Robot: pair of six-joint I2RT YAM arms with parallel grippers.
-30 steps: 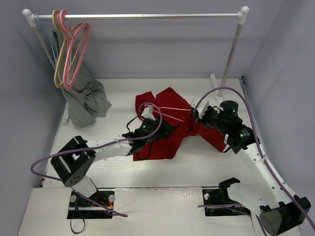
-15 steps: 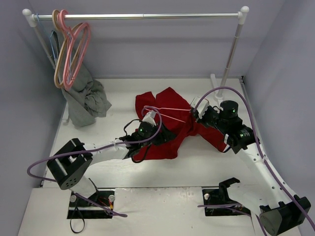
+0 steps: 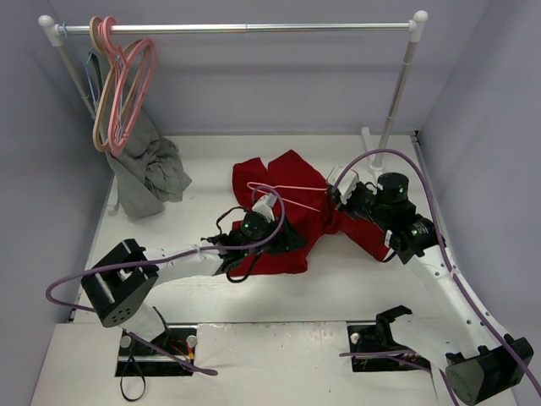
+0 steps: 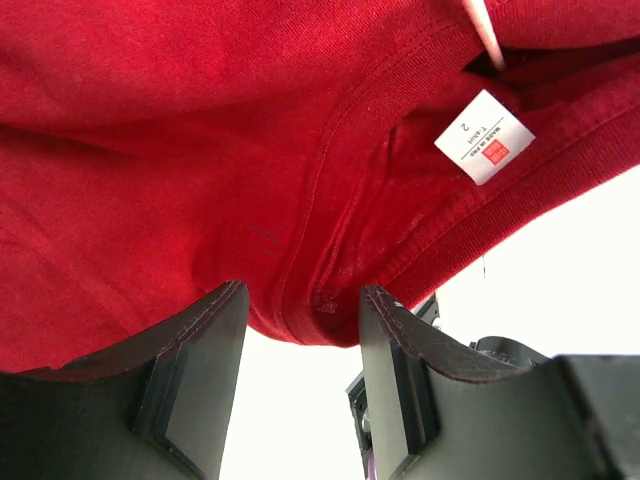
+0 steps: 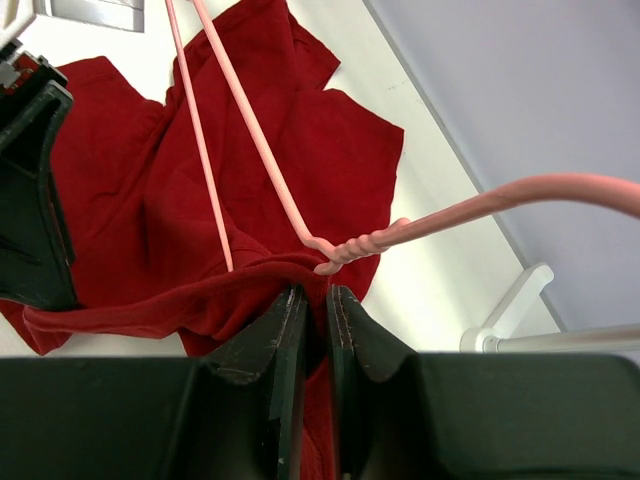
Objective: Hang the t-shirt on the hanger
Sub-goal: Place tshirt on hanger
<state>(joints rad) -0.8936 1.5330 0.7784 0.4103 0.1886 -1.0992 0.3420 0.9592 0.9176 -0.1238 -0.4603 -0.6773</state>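
The red t-shirt (image 3: 296,182) lies crumpled in the middle of the table. The thin pink hanger (image 3: 287,189) lies across it, its neck at my right gripper (image 3: 335,197). In the right wrist view the right gripper (image 5: 317,292) is shut on a fold of the t-shirt (image 5: 120,190), and the hanger's twisted neck (image 5: 355,250) sits right at its fingertips. My left gripper (image 3: 286,230) is at the shirt's near edge. In the left wrist view the left gripper (image 4: 303,300) is open, with the collar fold of the t-shirt (image 4: 150,150) at its tips and the white label (image 4: 484,137) beyond.
A clothes rail (image 3: 245,28) spans the back, with its right post (image 3: 397,93) near my right arm. Tan, blue and pink hangers (image 3: 118,85) and a grey garment (image 3: 148,173) hang at its left end. Walls close in on both sides.
My left gripper has moved nearer and a little right along the shirt's near edge, and the cloth there has bunched rightward. The right gripper and the hanger have stayed put.
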